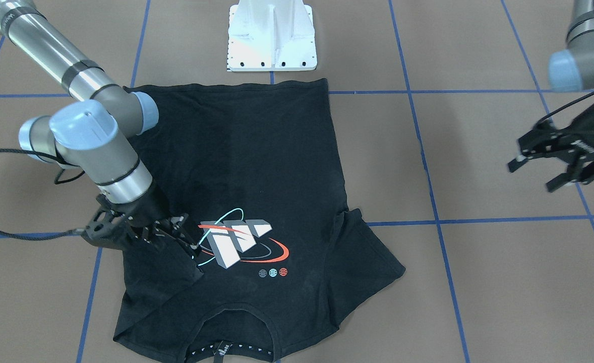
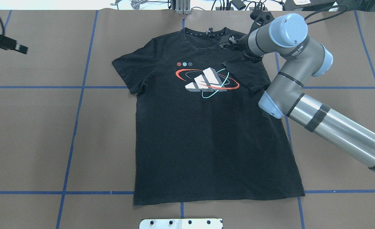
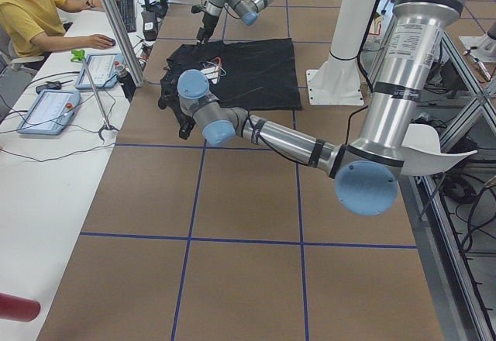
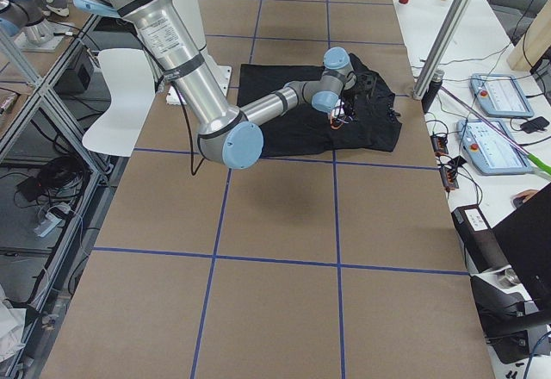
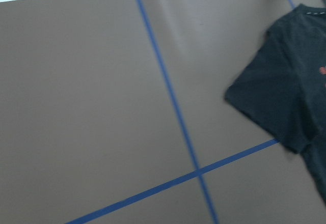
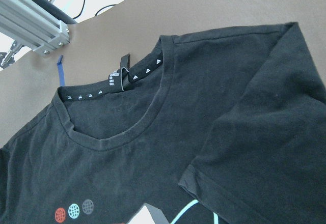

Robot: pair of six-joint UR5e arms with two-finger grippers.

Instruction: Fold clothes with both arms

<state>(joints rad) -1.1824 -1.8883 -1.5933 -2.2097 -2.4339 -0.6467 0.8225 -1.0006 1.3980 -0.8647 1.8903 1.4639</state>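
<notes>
Currently tee (image 2: 206,133) flat, sleeve (image 2: 246,74) folded in, L jaws wide

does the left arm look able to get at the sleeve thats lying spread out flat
Probably yes. The left gripper hangs open beside the T-shirt, with only bare table between it and the flat sleeve. The right arm works at the other shoulder, out of its way.
</notes>
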